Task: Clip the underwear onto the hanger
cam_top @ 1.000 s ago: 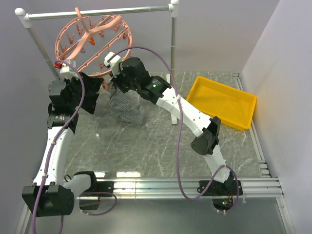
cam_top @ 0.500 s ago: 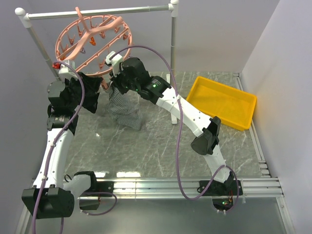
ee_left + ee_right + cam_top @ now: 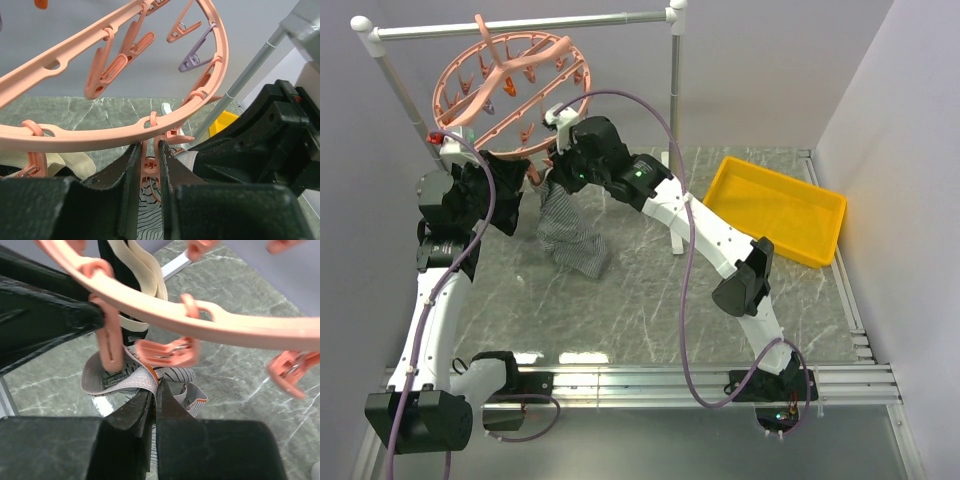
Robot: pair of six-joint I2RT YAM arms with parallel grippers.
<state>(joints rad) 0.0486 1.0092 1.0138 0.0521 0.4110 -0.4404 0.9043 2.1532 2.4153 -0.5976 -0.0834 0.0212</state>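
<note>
I read left gripper [image 3: 150, 148] clenched on clip [image 3: 149, 176], opening it; right gripper [image 3: 156, 390] pinches underwear [image 3: 120, 382] waistband beneath hanger [image 3: 240, 330] for insertion.

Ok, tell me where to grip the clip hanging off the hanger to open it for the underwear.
Grip the clip by its upper handles, just under the hanger, jaws on its two flat sides, coming in level from the side as the left gripper sits. It hangs upright, so squeezing there should likely spread its lower end for the underwear in the right gripper.

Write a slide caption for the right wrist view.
Right fingers hold the underwear waistband beneath a clip on the pink hanger.
</note>
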